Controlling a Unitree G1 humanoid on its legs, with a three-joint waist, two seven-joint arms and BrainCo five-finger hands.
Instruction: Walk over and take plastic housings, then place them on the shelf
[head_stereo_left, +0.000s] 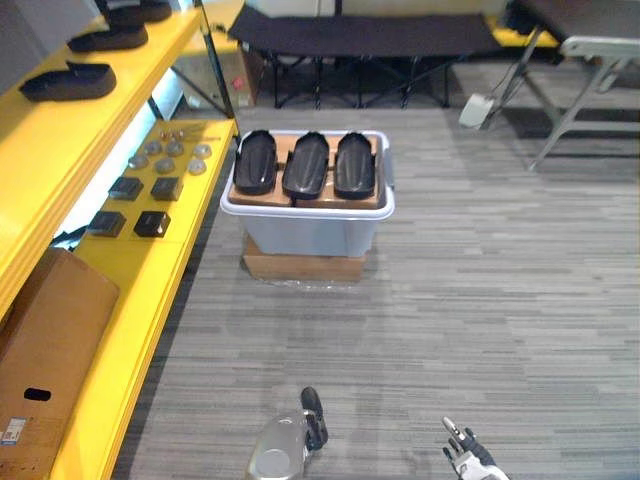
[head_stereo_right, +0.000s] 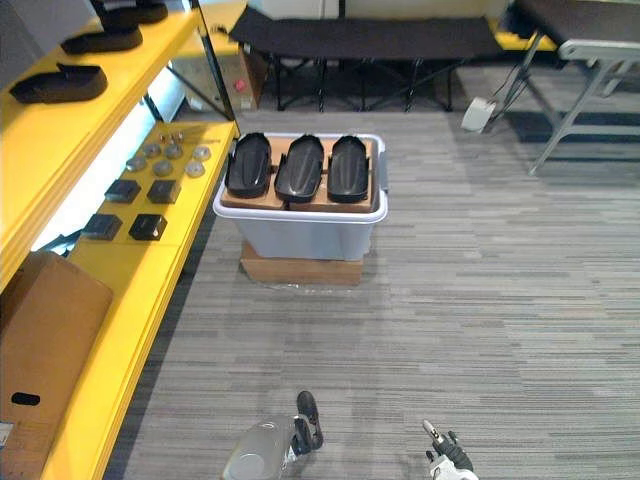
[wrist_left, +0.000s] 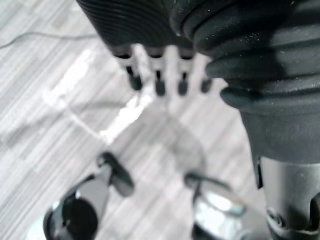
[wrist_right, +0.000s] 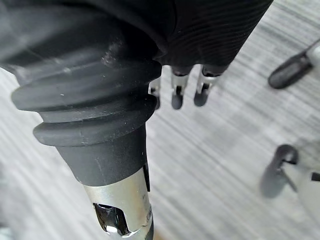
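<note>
Left hand (head_stereo_left: 313, 415) was seen low over grey striped carpet (head_stereo_left: 480, 300), fingers (wrist_left: 159, 86) straight and loosely spread, nothing held. Right hand (head_stereo_left: 463, 447) was seen just beside it on the right, also over bare carpet, fingers (wrist_right: 176, 99) relaxed and apart, nothing pinched.

Well ahead of the left hand, far out of reach, three black oval plastic housings (head_stereo_left: 305, 165) were laid side by side, touching or nearly touching. They were rested on a flat brown board (head_stereo_left: 255, 198) set across the top of a pale grey plastic tub (head_stereo_left: 310, 235). The tub was stacked on a flat brown cardboard box (head_stereo_left: 303, 268) on the carpet.

To the left of the left hand, a long yellow shelf (head_stereo_left: 150, 290) was run along the side. On its lower level ahead, small black square blocks (head_stereo_left: 152, 223) and round grey discs (head_stereo_left: 165, 165) were laid out, and a large brown cardboard box (head_stereo_left: 50, 340) was placed nearer. On its upper level, further black plastic housings (head_stereo_left: 68, 81) were already placed.

Beyond the tub, a black folding cot (head_stereo_left: 365, 35) was stood across the floor.
</note>
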